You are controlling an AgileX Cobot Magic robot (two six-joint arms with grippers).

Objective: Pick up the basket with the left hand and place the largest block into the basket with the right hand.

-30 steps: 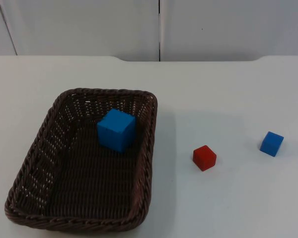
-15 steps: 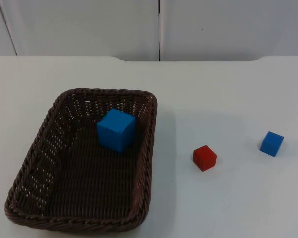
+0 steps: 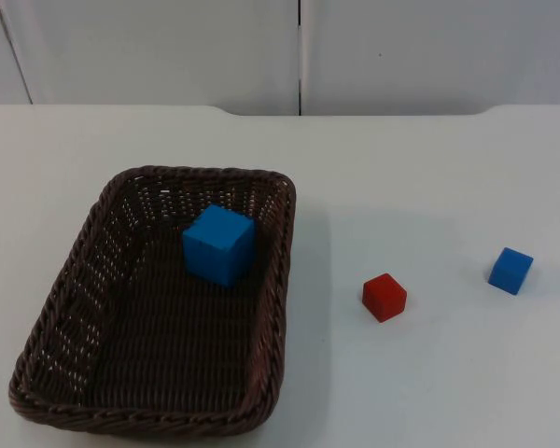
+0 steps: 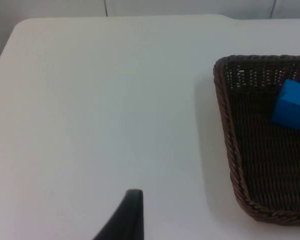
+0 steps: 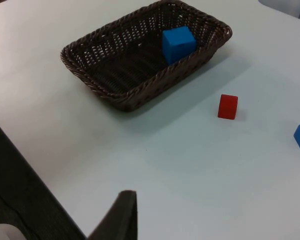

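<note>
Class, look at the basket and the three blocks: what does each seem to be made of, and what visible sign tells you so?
Basket: dark brown woven wicker or rattan-like strands, with a braided rim and gaps in the walls.
Large blue block, red block and small blue block: smooth, matte, evenly coloured faces with crisp edges; painted wood, foam or plastic, the look leaves it open.

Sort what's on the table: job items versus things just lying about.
Job items:
- wicker basket
- large blue block, already lying inside the basket

Lying about:
- red block, on the table
- small blue block, on the table
</note>
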